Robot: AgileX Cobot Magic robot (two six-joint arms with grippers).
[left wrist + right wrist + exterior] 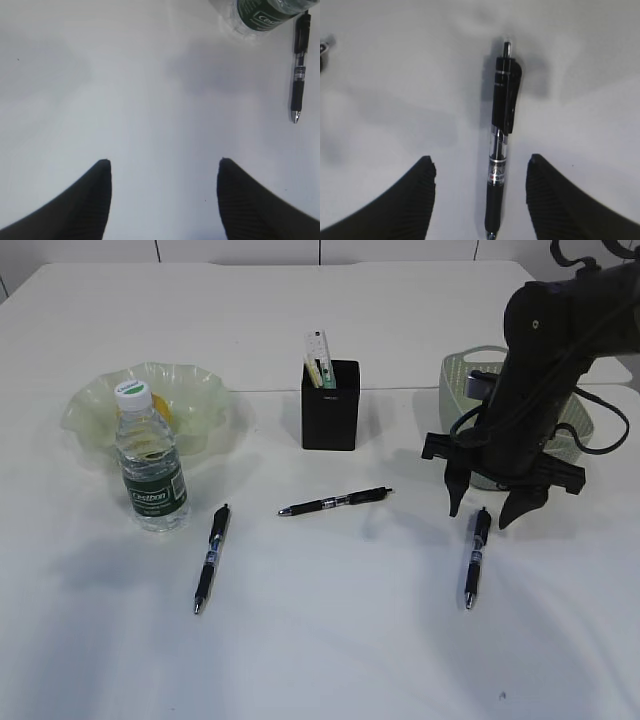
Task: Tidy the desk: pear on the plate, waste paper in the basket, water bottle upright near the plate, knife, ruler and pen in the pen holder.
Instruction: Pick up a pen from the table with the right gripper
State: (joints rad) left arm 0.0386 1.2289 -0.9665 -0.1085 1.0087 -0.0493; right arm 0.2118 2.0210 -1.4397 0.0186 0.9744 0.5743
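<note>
Hovering over the right pen (475, 557) with its jaws spread wide and nothing between them, the right gripper (487, 512) straddles that pen's barrel (the wrist view shows the pen (501, 135) lying lengthwise in the gap, touching neither finger). The left gripper (162, 200) is likewise released above bare table, with the left pen (298, 67) and the upright water bottle (150, 458) just beyond it. 3 pens lie flat on the table, the middle pen (335, 502) near the black pen holder (330, 405), which already holds the ruler (319, 356); the plate (150, 405) sits far left behind the bottle, and the basket (468, 375) stands behind the right arm.
</note>
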